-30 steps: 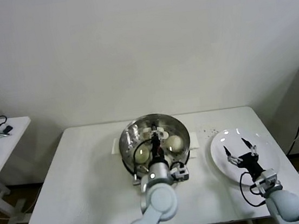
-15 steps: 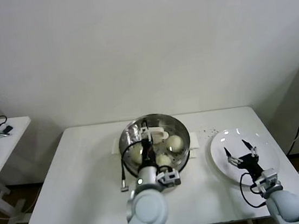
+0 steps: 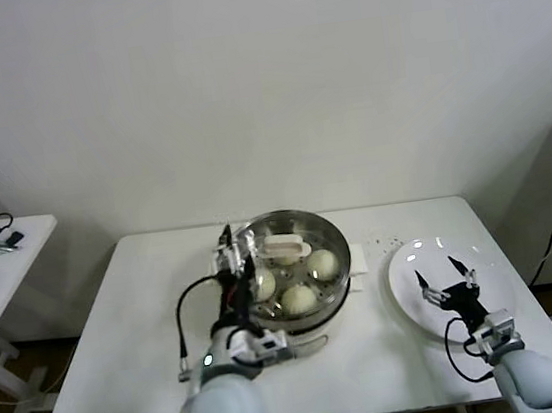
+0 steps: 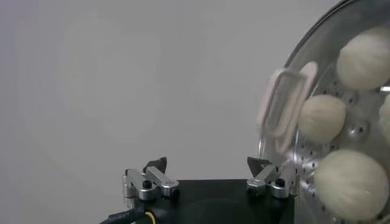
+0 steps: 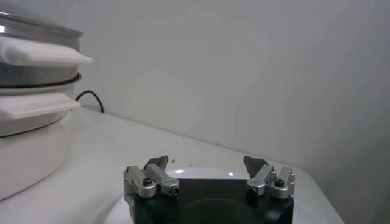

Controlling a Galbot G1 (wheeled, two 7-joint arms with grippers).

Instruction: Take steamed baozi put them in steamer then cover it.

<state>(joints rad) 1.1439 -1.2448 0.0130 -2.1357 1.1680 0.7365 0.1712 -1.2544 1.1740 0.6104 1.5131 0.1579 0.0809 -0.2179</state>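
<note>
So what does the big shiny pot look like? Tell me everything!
The steamer is a large round pot of shiny steel, standing upright on a white base with flat white side handles, near the middle of the white table. Its floor has little holes. Four round cream-white baozi sit inside, and the clear glass cover, with its cream bar handle, lies on it. The left pincer hangs open at the pot's left rim, gripping nothing.

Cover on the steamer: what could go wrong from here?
1. Left gripper hangs open at the steamer rim; pulling away, a finger could snag the cover and shift it.
2. The cover's handle looks off-centre; it may not be seated.
Right gripper hangs open over the plate.
</note>
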